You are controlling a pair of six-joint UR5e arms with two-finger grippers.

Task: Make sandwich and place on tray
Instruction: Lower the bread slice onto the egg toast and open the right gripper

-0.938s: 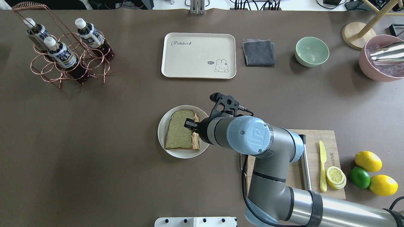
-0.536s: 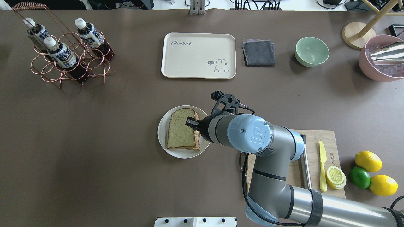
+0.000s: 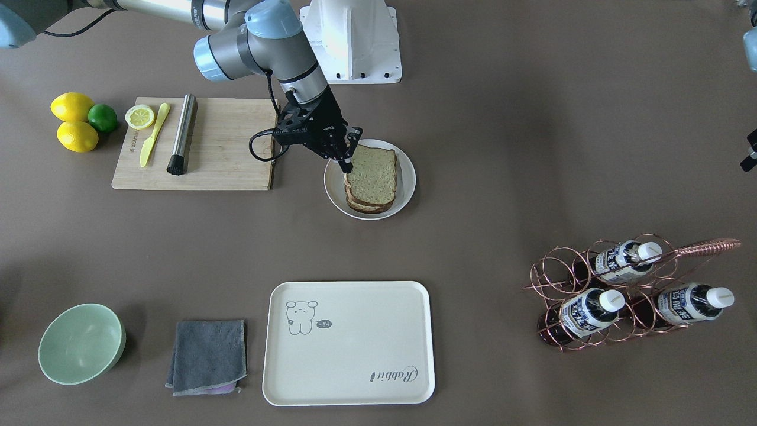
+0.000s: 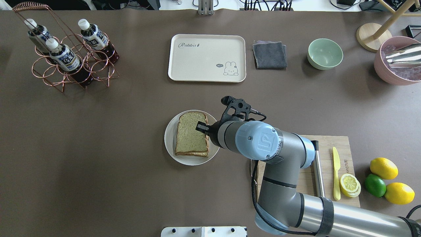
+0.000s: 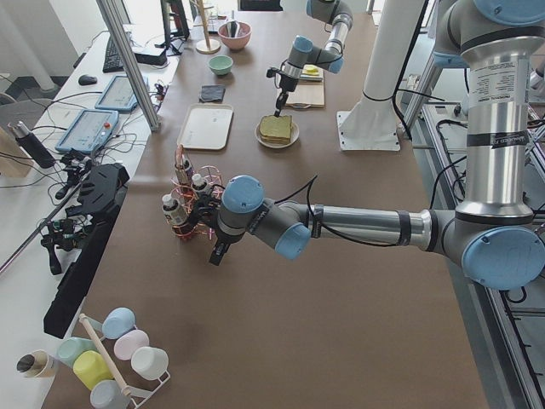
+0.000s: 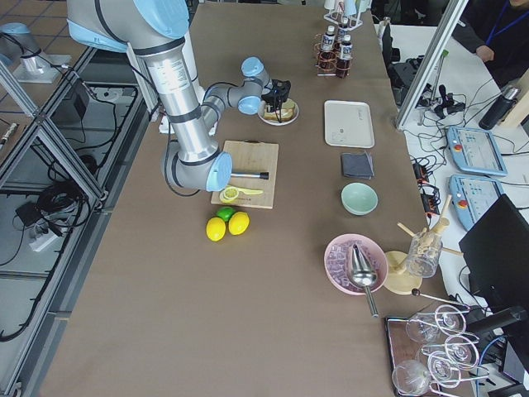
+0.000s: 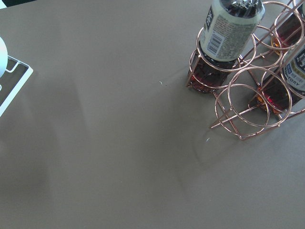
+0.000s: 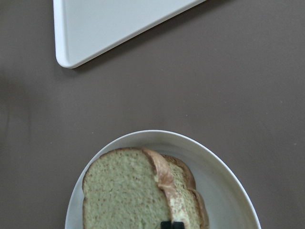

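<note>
The sandwich lies on a round white plate: two speckled tan slices stacked, the top one nearly square over the lower. The egg is hidden. My right gripper is shut, with its tips pinching the top slice's right edge; the right wrist view shows the tips together on the bread. The cream tray lies bare beyond the plate. My left gripper hovers by the bottle rack and shows only in the exterior left view; it is open.
A wooden cutting board with a yellow knife, lemon slices and a steel rod lies right of the plate. A grey cloth, green bowl and pink bowl stand at back right. The copper rack holds three bottles.
The top slice has gone from skewed, with the lower slice's edge showing, to nearly square over it. My right gripper has shifted slightly right and away from the robot.
</note>
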